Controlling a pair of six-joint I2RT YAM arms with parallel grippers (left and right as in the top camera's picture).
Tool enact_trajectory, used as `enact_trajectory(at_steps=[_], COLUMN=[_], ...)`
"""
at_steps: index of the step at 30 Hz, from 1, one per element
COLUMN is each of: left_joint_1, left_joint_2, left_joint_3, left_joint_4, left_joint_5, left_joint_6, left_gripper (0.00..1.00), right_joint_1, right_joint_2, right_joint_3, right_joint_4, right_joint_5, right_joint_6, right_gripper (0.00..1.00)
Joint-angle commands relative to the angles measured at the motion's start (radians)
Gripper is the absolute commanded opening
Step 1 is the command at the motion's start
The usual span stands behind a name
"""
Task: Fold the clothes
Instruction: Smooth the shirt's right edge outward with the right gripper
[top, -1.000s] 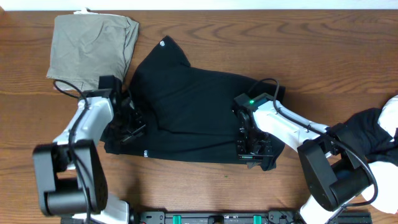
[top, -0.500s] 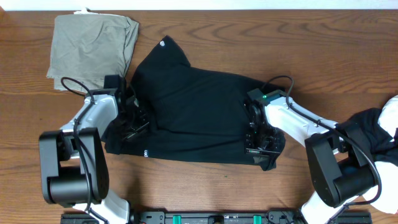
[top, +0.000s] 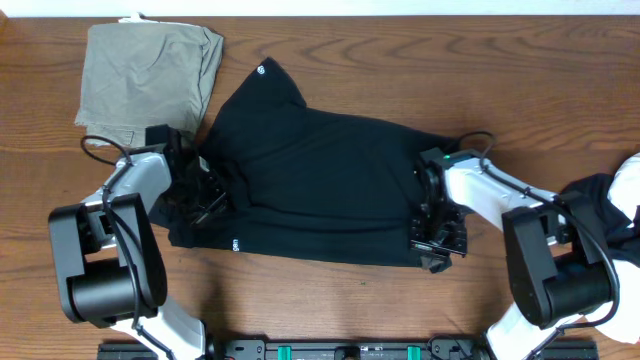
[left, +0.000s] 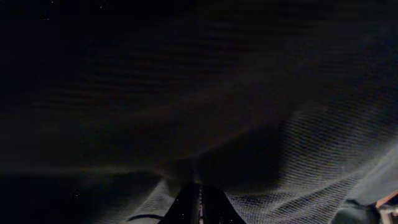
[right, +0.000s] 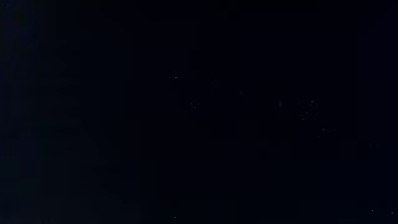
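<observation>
A black shirt (top: 320, 190) lies spread across the middle of the wooden table, with a round white logo (top: 262, 70) at its far tip. My left gripper (top: 203, 203) is at the shirt's left edge. In the left wrist view its fingers (left: 199, 200) are pressed together with black fabric (left: 261, 99) bunched at their tips. My right gripper (top: 437, 243) rests on the shirt's lower right corner. The right wrist view is wholly black, so those jaws do not show.
A folded grey cloth (top: 150, 75) lies at the back left, close to the left arm. A heap of black and white clothes (top: 610, 215) sits at the right edge, by the right arm's base. Bare wood (top: 330, 290) runs along the front.
The left gripper has barely moved; the right one has moved to the right across the shirt to its lower right corner. The shirt lies a little flatter.
</observation>
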Motion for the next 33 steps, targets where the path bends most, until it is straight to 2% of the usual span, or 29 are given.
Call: enact_trajectory(at_steps=[1, 8, 16, 22, 24, 29, 33], left_joint_1=[0.063, 0.142, 0.139, 0.139, 0.139, 0.139, 0.135], left_joint_2=[0.05, 0.05, 0.05, 0.05, 0.05, 0.05, 0.047], left_joint_3=[-0.01, -0.01, -0.01, -0.01, -0.01, -0.01, 0.01], left_joint_4=[0.026, 0.029, 0.026, 0.015, 0.014, 0.008, -0.021], left_joint_5=[-0.172, -0.172, -0.172, -0.172, -0.172, -0.171, -0.169], left_joint_6=[0.005, 0.018, 0.028, 0.028, 0.028, 0.028, 0.039], left_gripper=[0.06, 0.06, 0.06, 0.06, 0.06, 0.06, 0.06], right_joint_1=[-0.044, -0.122, -0.189, -0.201, -0.192, -0.162, -0.133], right_joint_2=[-0.002, -0.005, -0.012, -0.06, -0.1, -0.195, -0.196], right_joint_3=[-0.012, -0.009, 0.016, 0.099, 0.12, 0.132, 0.131], right_joint_4=[-0.019, -0.06, -0.074, -0.128, -0.131, -0.065, -0.022], right_joint_5=[0.088, 0.153, 0.191, 0.185, 0.14, -0.119, -0.142], right_joint_6=[0.014, -0.001, -0.016, -0.017, -0.062, -0.239, -0.255], right_gripper=[0.01, 0.01, 0.01, 0.01, 0.01, 0.01, 0.01])
